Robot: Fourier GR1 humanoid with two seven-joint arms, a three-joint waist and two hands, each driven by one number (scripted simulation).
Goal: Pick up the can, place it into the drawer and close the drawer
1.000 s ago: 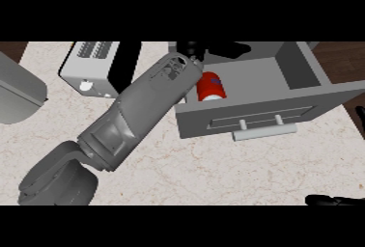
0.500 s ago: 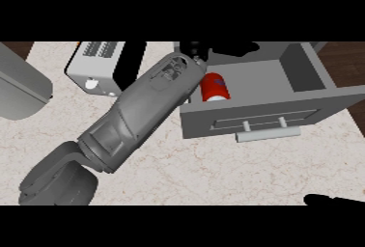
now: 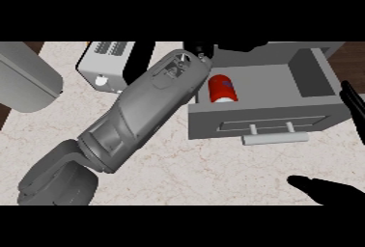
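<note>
Fingers (image 3: 353, 103) of right hand (image 3: 331, 192) straight, cut off by edge. Left hand (image 3: 200, 48) mostly hidden; state indeterminable. Can (image 3: 222, 89) in open drawer (image 3: 214, 123).

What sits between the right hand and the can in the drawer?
In the head view, from the right hand: bare counter, then the drawer's front with its handle; the can lies behind it.
</note>
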